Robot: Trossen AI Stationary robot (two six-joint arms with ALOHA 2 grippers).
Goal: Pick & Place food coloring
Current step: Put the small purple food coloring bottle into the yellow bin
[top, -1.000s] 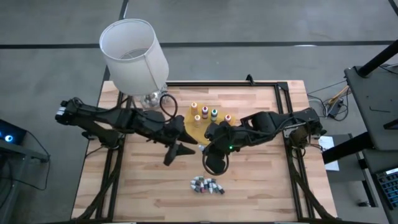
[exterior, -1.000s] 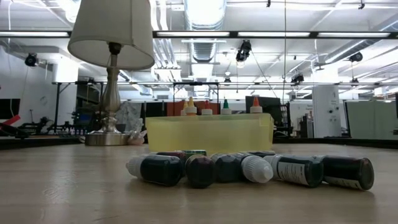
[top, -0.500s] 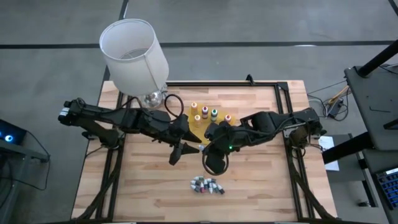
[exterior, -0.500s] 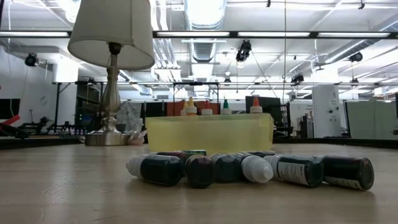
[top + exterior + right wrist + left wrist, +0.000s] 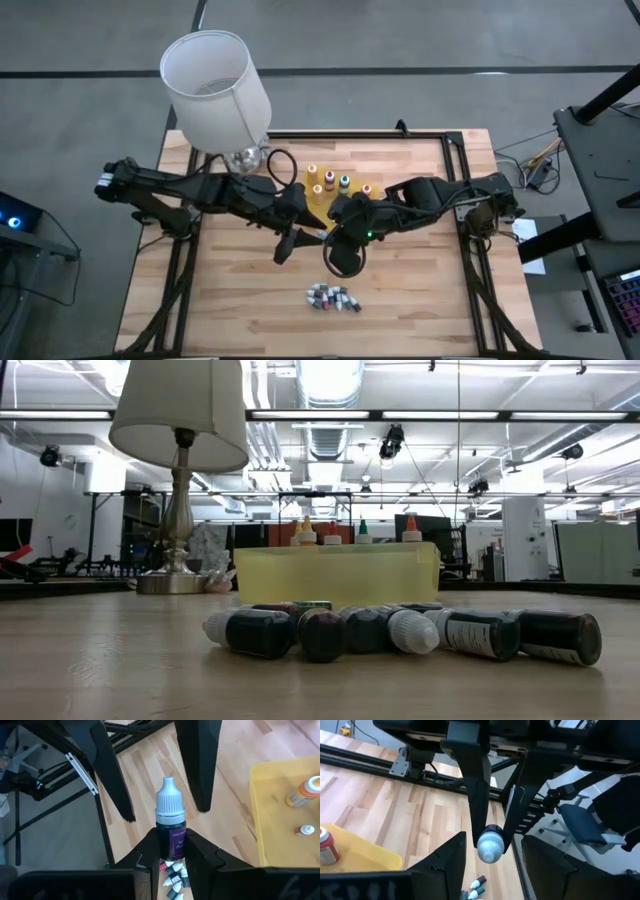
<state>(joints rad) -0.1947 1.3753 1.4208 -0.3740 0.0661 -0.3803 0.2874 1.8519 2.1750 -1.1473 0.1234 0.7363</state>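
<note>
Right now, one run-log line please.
right gripper: shut on purple vial | left gripper: open, facing vial tip | tray: upright bottles

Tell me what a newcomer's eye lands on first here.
The right gripper holds a small dark purple-labelled vial with a pale cap upright above mid-table, with the left gripper open around its tip. Behind stand a yellow plastic tray of squeeze bottles and a white-shaded lamp.

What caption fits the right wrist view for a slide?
Right gripper holds a purple vial cap-up between the left gripper's open fingers, above spare vials and beside the yellow tray.
</note>
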